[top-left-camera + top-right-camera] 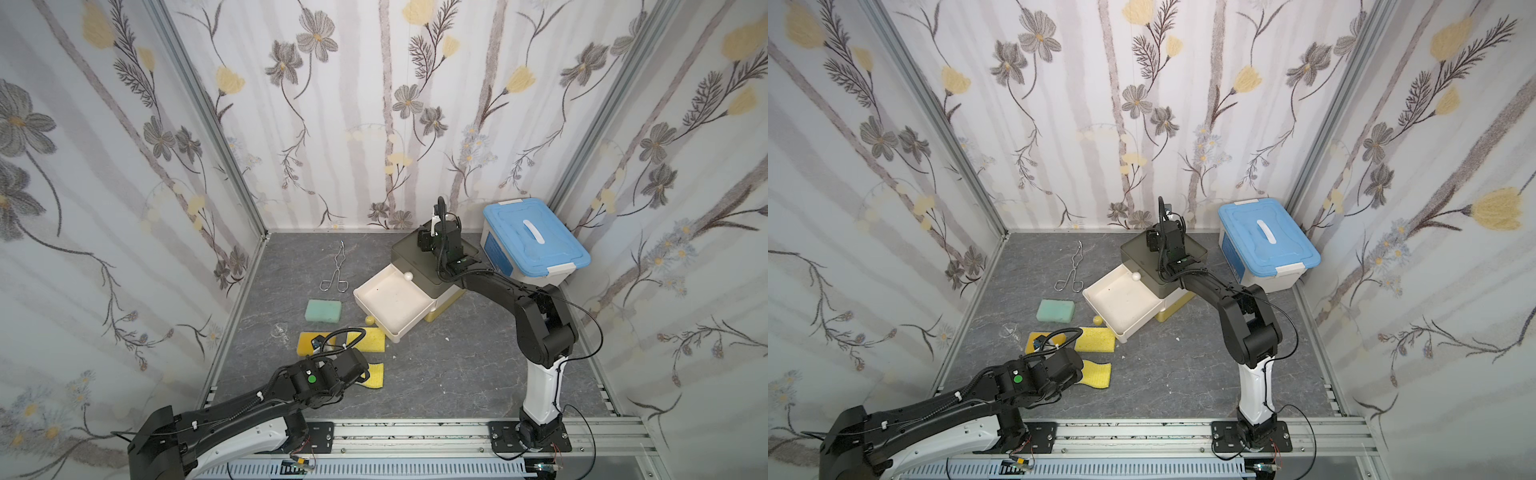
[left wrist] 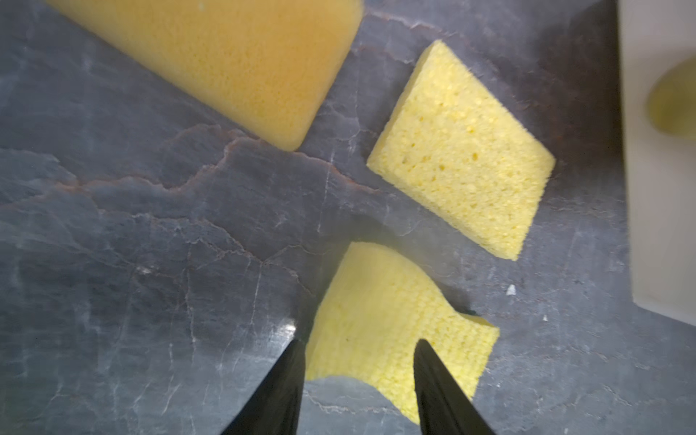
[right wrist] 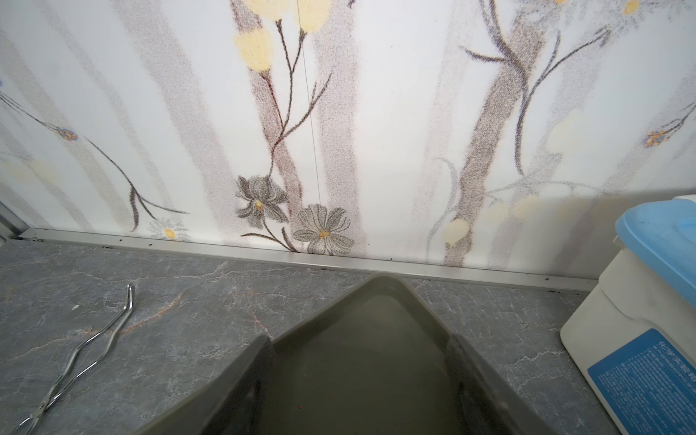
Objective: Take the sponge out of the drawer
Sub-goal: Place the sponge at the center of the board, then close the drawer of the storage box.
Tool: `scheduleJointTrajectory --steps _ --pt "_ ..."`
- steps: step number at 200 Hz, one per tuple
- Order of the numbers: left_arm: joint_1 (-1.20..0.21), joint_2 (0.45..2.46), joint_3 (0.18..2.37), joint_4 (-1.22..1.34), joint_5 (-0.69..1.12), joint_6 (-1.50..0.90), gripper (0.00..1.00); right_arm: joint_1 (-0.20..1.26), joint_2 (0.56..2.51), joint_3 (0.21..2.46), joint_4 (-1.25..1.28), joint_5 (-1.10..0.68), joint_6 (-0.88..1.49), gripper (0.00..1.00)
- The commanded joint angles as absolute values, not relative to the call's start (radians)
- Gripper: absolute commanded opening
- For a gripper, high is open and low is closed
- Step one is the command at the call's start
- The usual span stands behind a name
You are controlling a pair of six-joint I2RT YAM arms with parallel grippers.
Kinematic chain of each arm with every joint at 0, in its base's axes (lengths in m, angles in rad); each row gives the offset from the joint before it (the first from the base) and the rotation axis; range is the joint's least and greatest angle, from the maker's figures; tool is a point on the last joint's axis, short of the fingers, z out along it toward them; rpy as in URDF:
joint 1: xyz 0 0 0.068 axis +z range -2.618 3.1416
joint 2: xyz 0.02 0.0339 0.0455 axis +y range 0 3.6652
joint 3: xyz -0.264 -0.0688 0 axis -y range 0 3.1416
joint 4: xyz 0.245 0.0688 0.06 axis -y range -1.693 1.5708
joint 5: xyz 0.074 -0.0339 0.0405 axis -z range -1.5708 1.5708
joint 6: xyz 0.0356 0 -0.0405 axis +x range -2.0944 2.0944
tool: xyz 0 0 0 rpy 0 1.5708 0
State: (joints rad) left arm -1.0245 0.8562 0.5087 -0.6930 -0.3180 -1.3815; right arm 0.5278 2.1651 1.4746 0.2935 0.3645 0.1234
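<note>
Left gripper (image 2: pixel 359 342) hangs low at seven o'clock, its black fingers (image 2: pixel 278 391) a little apart over one thin yellow sponge (image 2: pixel 380 324). That sponge lies on the grey table (image 2: pixel 150 263), at six o'clock from the open drawer (image 1: pixel 390 303). Right gripper (image 3: pixel 357 337) spreads wide above the green box (image 3: pixel 361 376).

sponge (image 2: pixel 395 320) — yellow, curled, on tabletop (image 2: pixel 150 263) | drawer (image 1: pixel 392 297) — white, pulled open

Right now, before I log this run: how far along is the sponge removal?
Done: the drawer is open with no sponge showing, and the thin yellow sponge lies on the table. In hand: the left gripper, jaws apart, straddles it; the right gripper rests on the cabinet top. Left: only withdrawing the arms, apparently.
</note>
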Motion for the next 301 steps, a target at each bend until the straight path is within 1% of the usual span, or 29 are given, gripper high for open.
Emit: scheduleJointTrajectory --steps 1,29,51,54,60,63,69,71,112,145,187,229,301 --pt "-1.026 0.833 0.586 -0.795 -0.403 -1.284 0.56 0.524 2.244 1.434 -0.187 0.196 0.216 0.75" --pt "-1.014 0.847 0.673 -0.79 -0.461 -1.145 0.72 0.524 2.24 1.433 -0.191 0.196 0.218 0.75" --pt "-0.957 0.902 0.714 -0.776 -0.443 -1.043 0.77 0.526 2.234 1.433 -0.192 0.191 0.221 0.75" --pt "-0.951 0.907 0.716 -0.768 -0.439 -1.029 0.8 0.526 2.233 1.433 -0.192 0.191 0.221 0.75" --pt "-0.932 0.916 0.717 -0.747 -0.429 -0.997 0.89 0.525 2.233 1.433 -0.194 0.19 0.222 0.75" --pt "-0.923 0.92 0.714 -0.735 -0.42 -0.983 0.91 0.525 2.231 1.433 -0.194 0.189 0.221 0.75" --pt "-0.903 0.928 0.708 -0.704 -0.397 -0.954 0.99 0.525 2.23 1.433 -0.197 0.189 0.222 0.75" --pt "-0.896 0.931 0.707 -0.696 -0.39 -0.945 1.0 0.526 2.23 1.433 -0.196 0.19 0.222 0.75" --pt "-0.775 0.987 0.681 -0.558 -0.285 -0.827 1.0 0.526 2.209 1.415 -0.193 0.191 0.225 0.75" --pt "-0.684 1.062 0.674 -0.436 -0.149 -0.732 1.0 0.527 2.201 1.415 -0.198 0.188 0.23 0.75" --pt "-0.669 1.19 0.73 -0.39 -0.094 -0.644 1.0 0.527 2.197 1.416 -0.199 0.18 0.231 0.75" --pt "-0.621 1.278 0.771 -0.313 -0.028 -0.598 1.0 0.528 2.198 1.416 -0.201 0.178 0.236 0.75" --pt "-0.603 1.409 0.869 -0.256 0.015 -0.56 1.0 0.527 2.198 1.413 -0.195 0.17 0.244 0.74"
